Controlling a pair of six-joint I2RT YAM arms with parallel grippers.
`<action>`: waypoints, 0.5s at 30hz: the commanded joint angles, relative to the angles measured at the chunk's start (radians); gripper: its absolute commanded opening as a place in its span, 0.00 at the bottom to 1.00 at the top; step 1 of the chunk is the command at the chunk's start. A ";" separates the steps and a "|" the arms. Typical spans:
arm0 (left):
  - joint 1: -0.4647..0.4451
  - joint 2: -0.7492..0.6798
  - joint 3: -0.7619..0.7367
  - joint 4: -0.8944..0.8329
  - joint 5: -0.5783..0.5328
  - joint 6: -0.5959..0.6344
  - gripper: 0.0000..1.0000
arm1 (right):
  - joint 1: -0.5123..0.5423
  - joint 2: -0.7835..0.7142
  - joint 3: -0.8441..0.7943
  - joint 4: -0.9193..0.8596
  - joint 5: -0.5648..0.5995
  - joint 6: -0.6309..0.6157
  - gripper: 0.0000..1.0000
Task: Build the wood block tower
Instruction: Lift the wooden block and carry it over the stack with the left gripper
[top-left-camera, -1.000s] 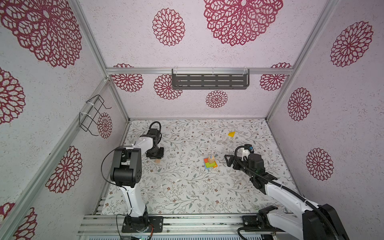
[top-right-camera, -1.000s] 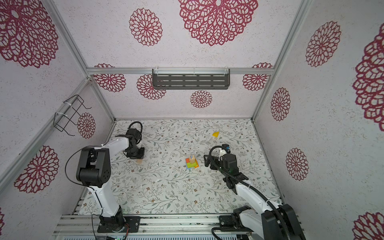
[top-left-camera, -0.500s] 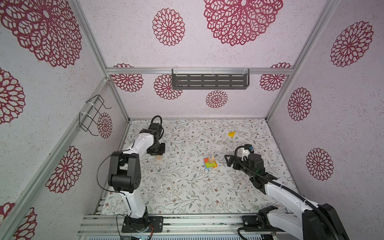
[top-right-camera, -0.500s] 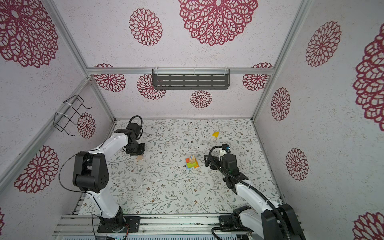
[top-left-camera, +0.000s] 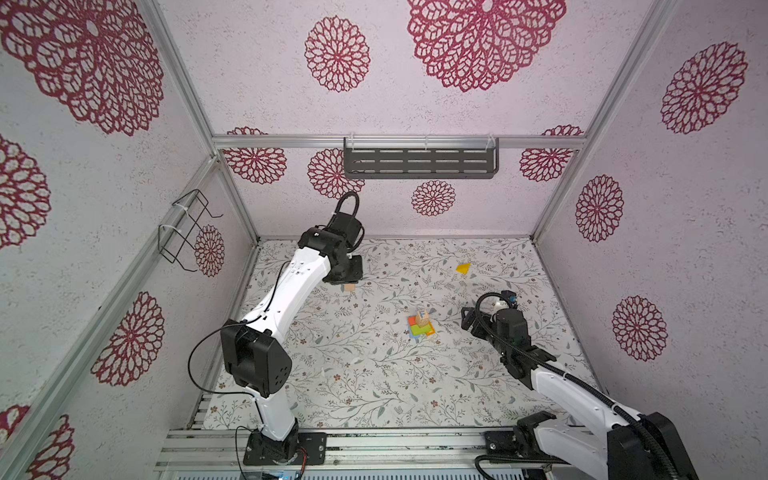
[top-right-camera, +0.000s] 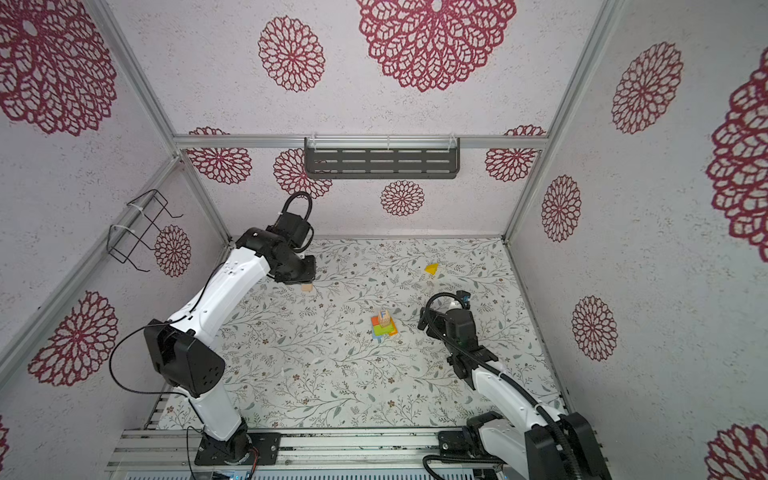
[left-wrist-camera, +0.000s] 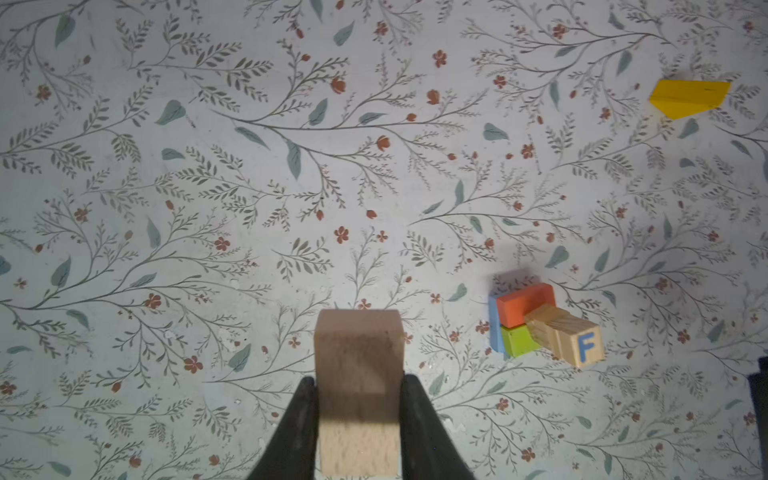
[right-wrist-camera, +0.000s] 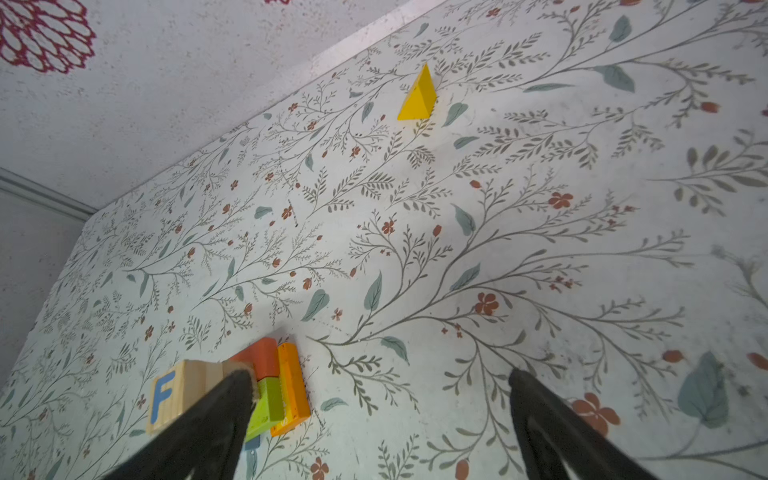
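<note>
The wood block tower (top-left-camera: 422, 325) (top-right-camera: 384, 325) stands mid-floor: flat blue, orange, red and lime-green pieces under natural-wood cubes, the topmost lettered "F" (left-wrist-camera: 582, 343) (right-wrist-camera: 166, 395). My left gripper (left-wrist-camera: 359, 382) (top-left-camera: 347, 277) is shut on a plain tan wood block (left-wrist-camera: 359, 345) (top-right-camera: 306, 287), held above the floor at the back left, well apart from the tower. My right gripper (right-wrist-camera: 379, 374) (top-left-camera: 468, 320) stands open just right of the tower, nothing between its fingers. A yellow triangular block (top-left-camera: 463, 268) (right-wrist-camera: 417, 95) lies at the back right.
The enclosure walls close in the floral floor on three sides. A dark slotted shelf (top-left-camera: 419, 163) hangs on the back wall and a wire basket (top-left-camera: 187, 228) on the left wall. The arms' base rail runs along the front edge.
My left arm has risen and swung toward the back and right, carrying the tan block with it. The right arm has shifted slightly to the right, and the tower has not moved.
</note>
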 joint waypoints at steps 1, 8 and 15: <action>-0.065 0.071 0.082 -0.101 -0.044 -0.066 0.30 | -0.005 -0.044 -0.009 0.003 0.104 0.038 0.99; -0.172 0.202 0.245 -0.117 -0.019 -0.109 0.30 | -0.005 -0.084 -0.033 0.006 0.162 0.052 0.99; -0.262 0.318 0.388 -0.132 -0.007 -0.123 0.30 | -0.005 -0.092 -0.034 0.006 0.161 0.050 0.99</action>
